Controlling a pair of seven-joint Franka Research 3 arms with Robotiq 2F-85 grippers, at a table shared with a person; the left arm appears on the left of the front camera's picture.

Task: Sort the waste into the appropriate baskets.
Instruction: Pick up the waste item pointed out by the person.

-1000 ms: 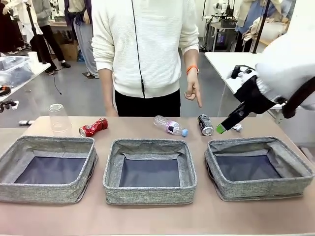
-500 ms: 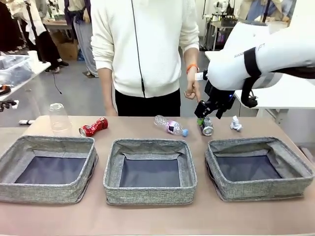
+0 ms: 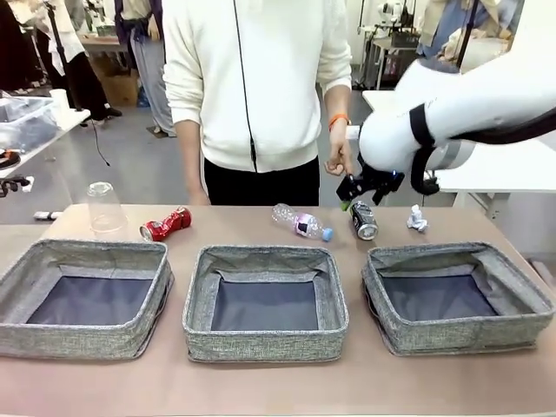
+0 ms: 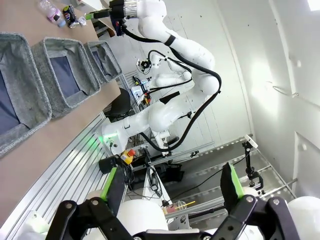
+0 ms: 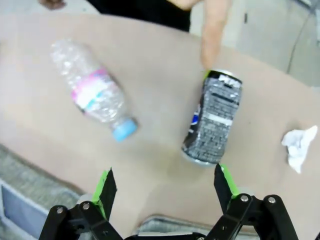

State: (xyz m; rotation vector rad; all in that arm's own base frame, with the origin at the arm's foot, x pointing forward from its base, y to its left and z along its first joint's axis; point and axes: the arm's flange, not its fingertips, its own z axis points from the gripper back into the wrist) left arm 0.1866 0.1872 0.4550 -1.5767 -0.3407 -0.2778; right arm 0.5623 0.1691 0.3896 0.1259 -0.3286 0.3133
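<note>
Right gripper (image 3: pixel 351 196): jaws spread wide, holding nothing, hovering just over the dark can (image 3: pixel 363 220).
Left gripper (image 4: pixel 171 181): jaws wide apart, empty, off beyond the table's edge.
Dark can: lying on the table between the bottle (image 3: pixel 300 222) and the paper wad (image 3: pixel 417 218), with a person's finger (image 5: pixel 215 30) at its far end.
Baskets (image 3: pixel 265 300): three in a row, nearer than the litter.
</note>
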